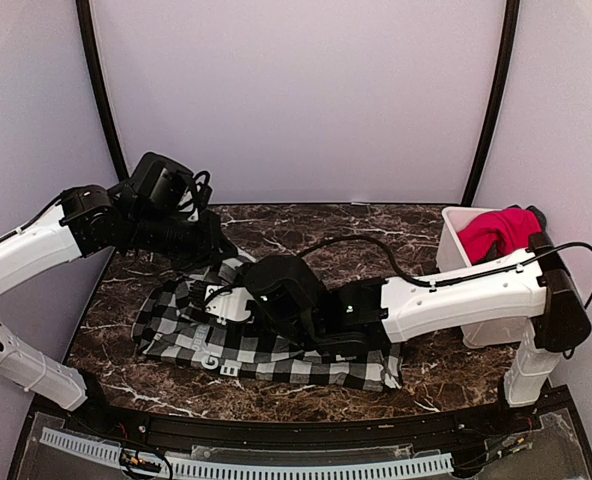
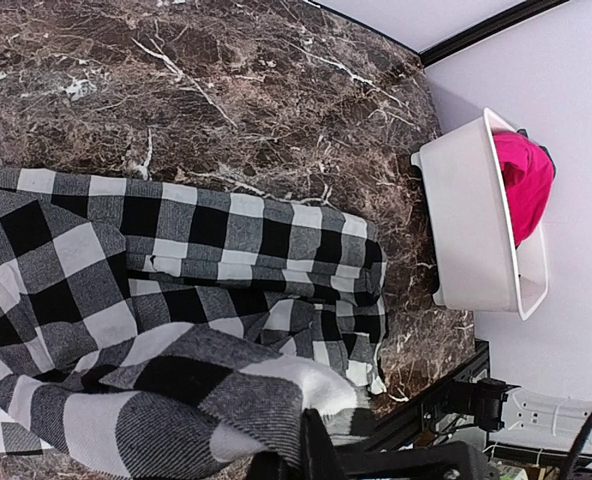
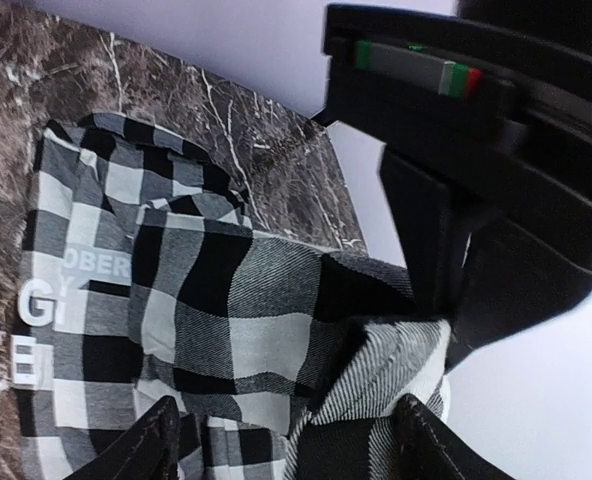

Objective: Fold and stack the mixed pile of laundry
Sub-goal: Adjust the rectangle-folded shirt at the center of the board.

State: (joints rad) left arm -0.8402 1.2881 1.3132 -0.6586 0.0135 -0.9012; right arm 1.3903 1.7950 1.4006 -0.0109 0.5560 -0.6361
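You are on the first fold of the checked cloth (image 1: pixel 276 355), and the fold will only come out square if both grippers take the same edge. Bring the right gripper (image 3: pixel 291 440) down until its fingers straddle one layer of the raised fold directly below it, then close. A bite through several layers would probably drag the whole piece sideways. Match its height to the left gripper (image 1: pixel 214 250) before carrying anything over, and draw the edge taut between the two so the cloth lies down without a crease.

The right gripper's fingers stand well apart. A bunched ridge of checked cloth sits between them, but neither finger visibly presses it, so count nothing as held. The white lettering (image 3: pixel 36 305) lies flat on the table (image 1: pixel 376 230), off to the left of those fingers in the wrist view.

The left gripper is closed. The cloth rises from the table straight up to its fingers, so I judge it clamped on the far-left edge (the pinch itself is mostly hidden at the bottom of its wrist view).

The red cloth (image 1: pixel 501 232) waits in the bin (image 1: pixel 454 245), well apart from both grippers, out past the right arm's elbow.
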